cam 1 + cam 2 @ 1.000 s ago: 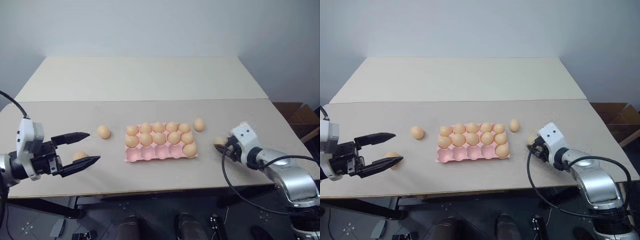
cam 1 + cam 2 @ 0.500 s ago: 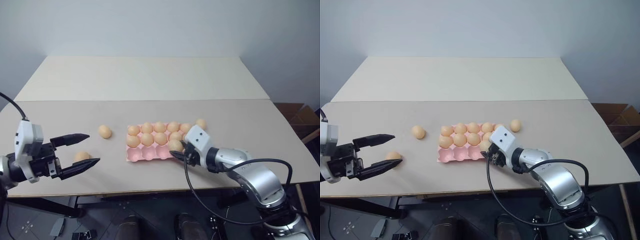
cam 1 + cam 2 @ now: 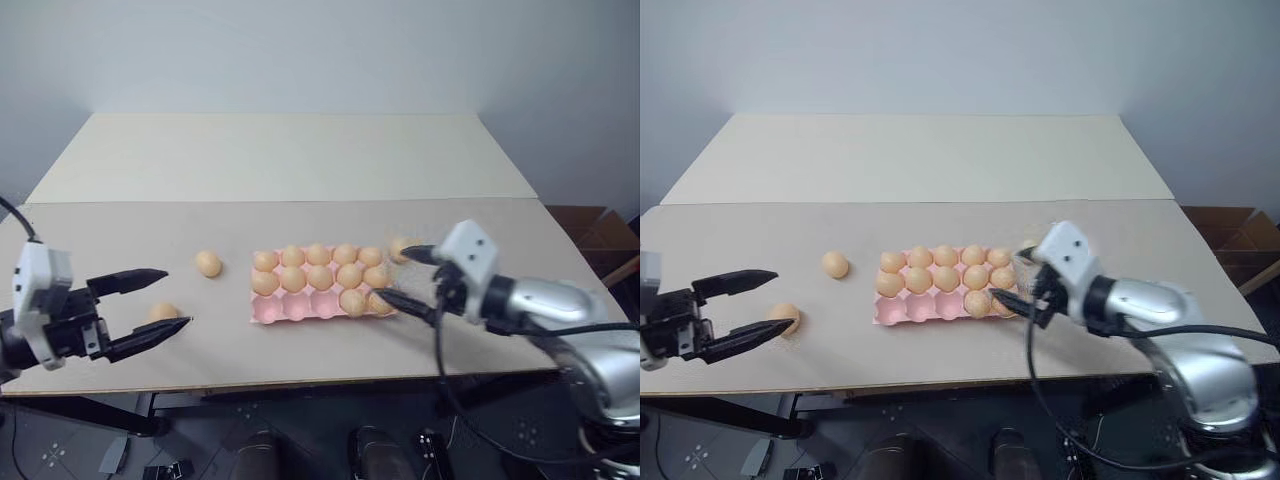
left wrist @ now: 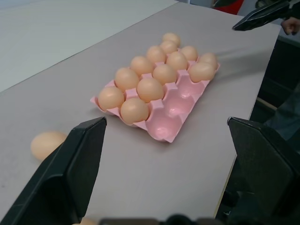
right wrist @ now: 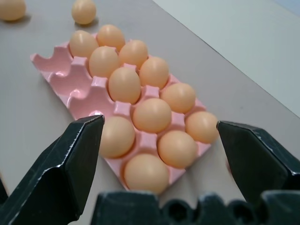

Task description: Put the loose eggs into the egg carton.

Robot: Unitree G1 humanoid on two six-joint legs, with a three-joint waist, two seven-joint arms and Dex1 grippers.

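step: next loose egg | right hand (image 3: 402, 276) spread empty above egg carton (image 3: 268, 311) mid-surface, twelve cups filled | left hand (image 3: 165, 301) wide open beside nearest loose egg (image 3: 163, 311) | advice: straddle it squarely, close gently

1. You face a plain pale grey-white wall (image 3: 300, 50), bare and evenly lit, without hard shadows.
2. Before you stands the broad matte beige counter (image 3: 300, 160); a straight seam (image 3: 290, 201) crosses it from side to side, parting a lighter cream far half from a greyer near half.
3. Its far right corner (image 3: 478, 116) ends just short of the wall.
4. At the right, beyond the counter's edge, you see an open brown cardboard box (image 3: 590, 225) lower down.
5. Below the near edge lies a dark grey floor (image 3: 300, 440), with small dark clips (image 3: 170, 469) at the lower left.
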